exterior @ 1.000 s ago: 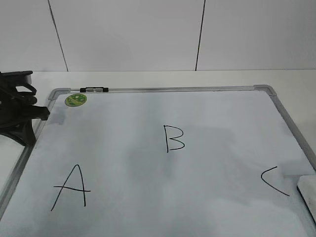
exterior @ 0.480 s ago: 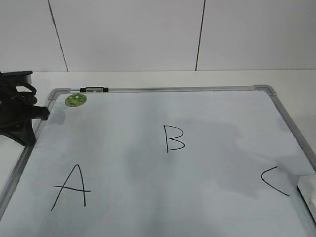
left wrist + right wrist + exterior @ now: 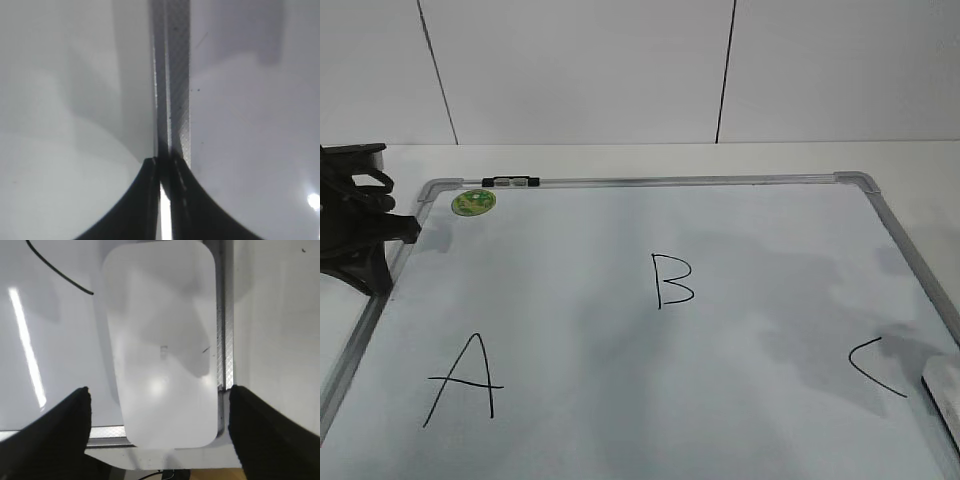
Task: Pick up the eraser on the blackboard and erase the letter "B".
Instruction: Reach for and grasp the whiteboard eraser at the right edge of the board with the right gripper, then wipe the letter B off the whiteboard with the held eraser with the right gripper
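Note:
The blackboard (image 3: 620, 240) is a white board with a grey frame, lying flat. The letter "B" (image 3: 672, 280) is in black at its middle, with "A" (image 3: 463, 378) at the left and "C" (image 3: 876, 366) at the right. The eraser (image 3: 945, 390) is a white block at the board's right edge, partly cut off by the exterior view. In the right wrist view the eraser (image 3: 162, 340) lies below my right gripper (image 3: 158, 395), which is open with a finger on either side of it. My left gripper (image 3: 162, 170) is shut over the board's left frame (image 3: 175, 90); the arm (image 3: 355, 225) shows at the left.
A round green sticker (image 3: 473, 202) is at the board's top left corner, beside a small black clip (image 3: 510, 182) on the top frame. The board's frame corner (image 3: 222, 365) runs next to the eraser. A white tiled wall stands behind the table.
The shadow on the board's right side has spread toward the eraser. The left arm has not moved.

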Action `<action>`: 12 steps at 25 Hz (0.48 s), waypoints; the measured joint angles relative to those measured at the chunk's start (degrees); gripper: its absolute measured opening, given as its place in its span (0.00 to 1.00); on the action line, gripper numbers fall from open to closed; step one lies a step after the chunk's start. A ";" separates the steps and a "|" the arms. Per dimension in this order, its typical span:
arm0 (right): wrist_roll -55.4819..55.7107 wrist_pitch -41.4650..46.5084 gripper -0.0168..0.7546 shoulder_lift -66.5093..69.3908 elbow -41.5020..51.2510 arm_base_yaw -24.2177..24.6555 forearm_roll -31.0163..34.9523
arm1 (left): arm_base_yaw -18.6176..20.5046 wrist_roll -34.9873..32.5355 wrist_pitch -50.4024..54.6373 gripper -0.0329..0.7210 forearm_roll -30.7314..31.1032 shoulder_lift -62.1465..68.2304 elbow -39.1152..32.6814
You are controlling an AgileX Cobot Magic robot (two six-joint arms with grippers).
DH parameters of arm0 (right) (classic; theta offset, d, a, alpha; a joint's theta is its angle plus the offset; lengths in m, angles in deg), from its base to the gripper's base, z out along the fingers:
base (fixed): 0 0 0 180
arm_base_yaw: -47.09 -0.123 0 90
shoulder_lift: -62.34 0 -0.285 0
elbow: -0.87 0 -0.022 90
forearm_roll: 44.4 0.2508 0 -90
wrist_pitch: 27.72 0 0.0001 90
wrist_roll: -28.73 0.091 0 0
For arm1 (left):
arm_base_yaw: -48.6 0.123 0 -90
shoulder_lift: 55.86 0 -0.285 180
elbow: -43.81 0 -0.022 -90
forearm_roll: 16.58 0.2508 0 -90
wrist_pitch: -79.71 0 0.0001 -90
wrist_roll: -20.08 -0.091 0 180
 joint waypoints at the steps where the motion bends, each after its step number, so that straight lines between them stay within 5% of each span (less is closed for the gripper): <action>1: 0.00 -0.37 0.88 0.81 -0.02 0.00 -0.11 | 0.00 0.00 0.04 0.07 0.00 0.00 0.00; 12: 0.00 -4.52 0.88 7.51 -0.24 0.00 -1.64 | 0.00 0.00 0.04 0.07 0.00 0.00 0.00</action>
